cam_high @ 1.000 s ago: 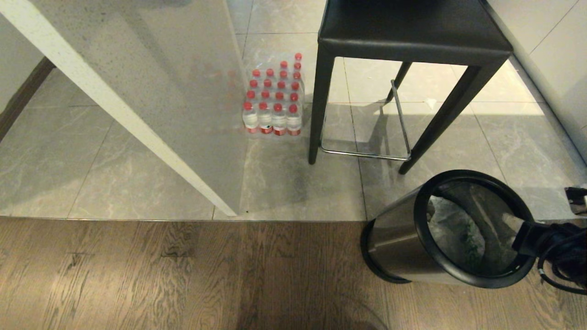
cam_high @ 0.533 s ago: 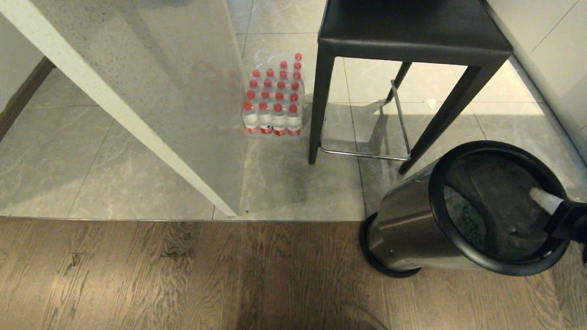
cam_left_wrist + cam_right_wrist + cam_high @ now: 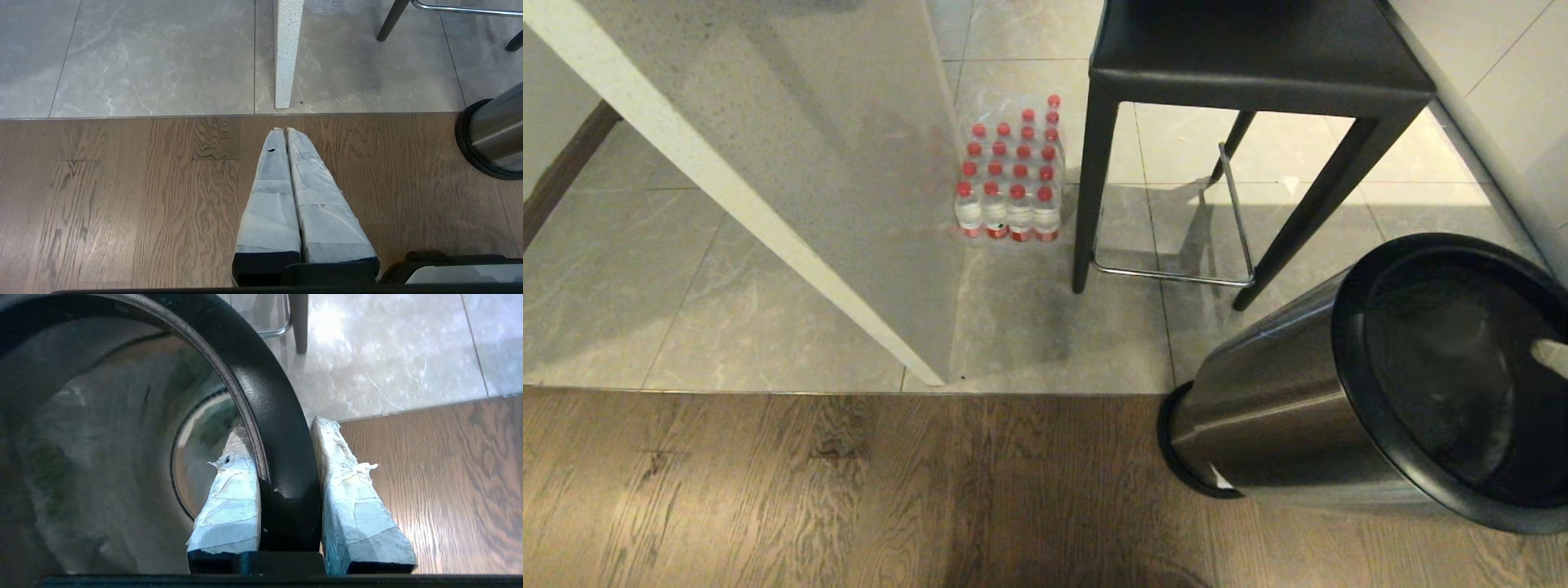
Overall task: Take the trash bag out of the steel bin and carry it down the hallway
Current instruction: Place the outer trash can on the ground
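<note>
The steel bin (image 3: 1282, 408) stands on the wood floor at the right, its base down and its shell and black rim (image 3: 1347, 367) raised. My right gripper (image 3: 282, 426) is shut on that rim (image 3: 286, 465), one taped finger inside the bin and one outside; only the inner finger (image 3: 1550, 356) shows in the head view. The trash bag (image 3: 90, 449) is a pale, blurred film with greenish patches lining the bin's inside. My left gripper (image 3: 284, 130) hangs shut and empty over the wood floor, left of the bin (image 3: 494, 134). The hallway is out of view.
A black stool (image 3: 1258, 57) with a chrome footrest stands just behind the bin. A shrink-wrapped pack of red-capped bottles (image 3: 1011, 175) sits left of it. A white speckled counter panel (image 3: 792, 188) slants down at the left, and a white wall (image 3: 1503, 98) runs along the right.
The bin's steel shell has lifted up from its base, its mouth rising and swinging right toward the camera. The right arm has drawn back out of the head view, leaving only one fingertip visible.
</note>
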You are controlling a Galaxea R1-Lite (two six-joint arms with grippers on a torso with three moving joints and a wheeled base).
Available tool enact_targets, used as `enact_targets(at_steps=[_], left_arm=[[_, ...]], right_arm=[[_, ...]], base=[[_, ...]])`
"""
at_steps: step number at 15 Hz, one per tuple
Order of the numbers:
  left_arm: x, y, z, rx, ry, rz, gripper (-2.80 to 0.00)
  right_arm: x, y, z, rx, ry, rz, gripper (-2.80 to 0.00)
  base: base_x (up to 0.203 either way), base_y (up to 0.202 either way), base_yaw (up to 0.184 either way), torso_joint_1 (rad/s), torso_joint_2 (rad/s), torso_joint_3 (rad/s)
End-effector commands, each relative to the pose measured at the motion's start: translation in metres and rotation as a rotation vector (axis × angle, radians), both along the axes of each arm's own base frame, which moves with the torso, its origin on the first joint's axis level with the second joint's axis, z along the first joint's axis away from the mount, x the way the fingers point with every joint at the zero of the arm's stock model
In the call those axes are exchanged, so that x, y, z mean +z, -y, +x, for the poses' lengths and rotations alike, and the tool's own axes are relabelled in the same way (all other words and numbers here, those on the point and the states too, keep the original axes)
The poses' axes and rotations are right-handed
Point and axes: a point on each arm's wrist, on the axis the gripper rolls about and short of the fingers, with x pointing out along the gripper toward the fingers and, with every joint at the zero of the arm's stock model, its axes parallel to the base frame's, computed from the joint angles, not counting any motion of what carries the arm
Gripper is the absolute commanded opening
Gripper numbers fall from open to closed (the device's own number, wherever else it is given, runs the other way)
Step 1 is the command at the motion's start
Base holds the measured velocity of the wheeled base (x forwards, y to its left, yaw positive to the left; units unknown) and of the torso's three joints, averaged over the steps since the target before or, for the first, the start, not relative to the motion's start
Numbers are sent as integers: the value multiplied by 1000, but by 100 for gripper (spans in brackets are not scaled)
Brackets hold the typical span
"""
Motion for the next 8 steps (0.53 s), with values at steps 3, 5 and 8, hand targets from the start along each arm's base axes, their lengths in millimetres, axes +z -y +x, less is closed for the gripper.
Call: enact_targets(at_steps=[3,5,8], left_arm=[[0,0,0,0,0,0,-280],[0,0,0,0,0,0,-280],[0,0,0,0,0,0,-280]], right_arm=[[22,-6,-46,-33,32,71,-280],[28,-8,-70,-97,31,94,-280],[26,-10,-96,-148,25,96,-280]], base=[[0,0,0,0,0,0],[0,0,0,0,0,0],[0,0,0,0,0,0]])
